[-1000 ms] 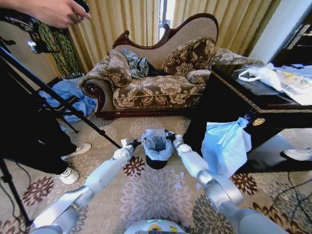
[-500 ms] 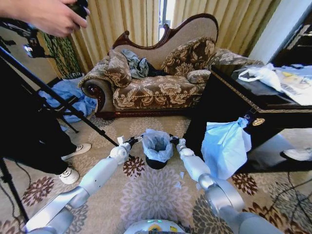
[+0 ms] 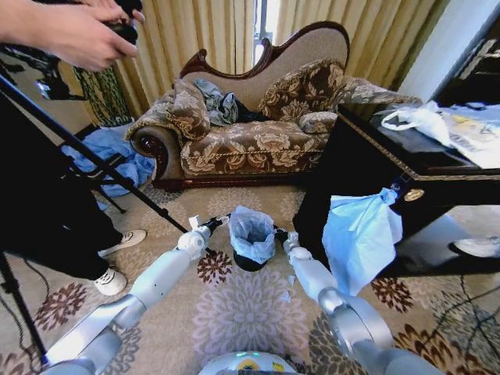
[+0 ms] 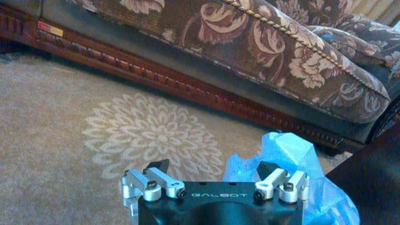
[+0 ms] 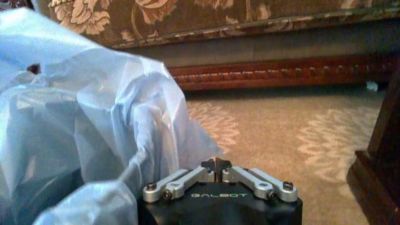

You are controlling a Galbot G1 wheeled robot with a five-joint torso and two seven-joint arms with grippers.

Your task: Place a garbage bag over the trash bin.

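Garbage bag (image 3: 251,231) draped over trash bin (image 3: 248,262). Left gripper (image 4: 214,168) beside it, fingers spread, empty. Right gripper (image 5: 216,164) pinched closed on the bag, holding its edge.

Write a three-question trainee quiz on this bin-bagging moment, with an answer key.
1. True or false: the left gripper has its jaws open.
2. What covers the top of the trash bin? A) a white bag B) the garbage bag C) a cushion
3. Fill in: the right gripper has its jaws ____, on the garbage bag.

Key: 1 true; 2 B; 3 shut.
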